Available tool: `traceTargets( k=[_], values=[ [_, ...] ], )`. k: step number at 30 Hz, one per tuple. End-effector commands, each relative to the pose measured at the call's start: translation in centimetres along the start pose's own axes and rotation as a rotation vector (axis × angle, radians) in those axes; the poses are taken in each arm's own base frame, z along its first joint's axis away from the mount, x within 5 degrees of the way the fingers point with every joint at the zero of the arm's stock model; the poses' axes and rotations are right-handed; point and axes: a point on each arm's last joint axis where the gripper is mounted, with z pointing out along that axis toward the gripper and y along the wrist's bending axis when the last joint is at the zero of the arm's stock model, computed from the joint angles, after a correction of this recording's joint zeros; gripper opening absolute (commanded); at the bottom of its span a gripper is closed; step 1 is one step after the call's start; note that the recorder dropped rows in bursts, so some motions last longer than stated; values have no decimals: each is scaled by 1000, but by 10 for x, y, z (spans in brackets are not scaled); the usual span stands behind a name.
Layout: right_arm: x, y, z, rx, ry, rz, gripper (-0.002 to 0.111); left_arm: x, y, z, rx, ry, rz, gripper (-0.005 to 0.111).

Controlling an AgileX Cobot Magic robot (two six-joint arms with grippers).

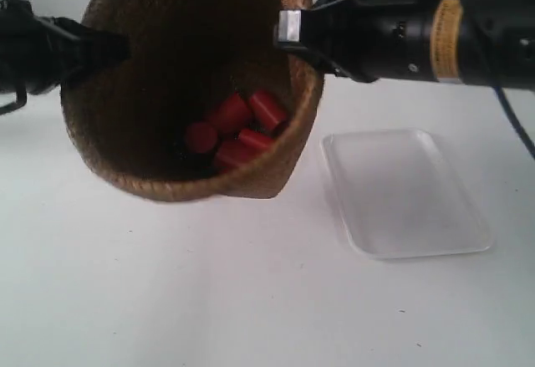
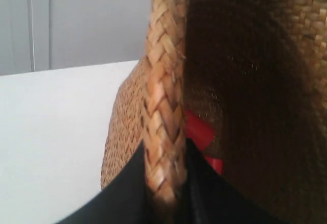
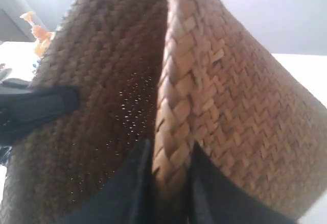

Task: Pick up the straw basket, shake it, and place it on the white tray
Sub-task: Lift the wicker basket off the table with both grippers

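The straw basket point(image 1: 150, 91) hangs in the air above the table, tipped so its mouth faces the exterior camera. Several red cylinders point(image 1: 238, 129) lie inside against its lower wall. The gripper at the exterior view's left point(image 1: 117, 49) and the gripper at the exterior view's right point(image 1: 288, 37) each pinch opposite sides of the rim. My left gripper point(image 2: 166, 183) is shut on the braided rim point(image 2: 163, 81), with red pieces point(image 2: 199, 132) just inside. My right gripper point(image 3: 171, 183) is shut on the rim point(image 3: 176, 91) as well. The white tray point(image 1: 405, 191) lies flat on the table, beside and below the basket.
The white table point(image 1: 209, 292) spreads under the basket and toward the front. Across the basket's inside, the other arm's black finger point(image 3: 36, 106) shows in the right wrist view. A small orange object point(image 3: 38, 30) sits in the background beyond the rim.
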Motion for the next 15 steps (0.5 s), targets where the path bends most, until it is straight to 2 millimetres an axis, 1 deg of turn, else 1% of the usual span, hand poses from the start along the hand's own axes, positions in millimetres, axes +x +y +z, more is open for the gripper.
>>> traceTargets(
  k=[1,2,3,5,6,7,9,10,11,13,14,15],
  values=[
    [65,-17,-6,260,106,-34,0,66,-13,-13,-132,132,145,0],
    [66,-21,-7,322,94,-58,0,72,-13,-13,-155,141,158,0],
    [64,-20,-8,327,86,-80,0,71,-14,-12,-156,128,169,0],
    [47,0,-14,215,42,-134,0,56,-27,-17,-121,56,186,0],
    [35,15,-22,130,8,-162,0,45,-36,-23,-110,24,209,0],
    [24,30,-32,59,-32,-186,0,36,-45,-31,-101,-2,241,0],
    [12,48,-56,4,-111,-223,0,27,-63,-51,-90,-44,278,0],
    [19,49,-62,6,-113,-225,0,29,-67,-59,-91,-42,290,0],
    [29,46,-63,29,-100,-203,0,37,-69,-65,-97,-19,299,0],
    [67,28,-54,129,1,-164,0,62,-67,-68,-106,64,300,0],
    [81,16,-49,223,36,-163,0,74,-65,-67,-105,104,306,0],
    [85,8,-47,300,33,-162,0,77,-63,-67,-107,110,306,0]
  ],
)
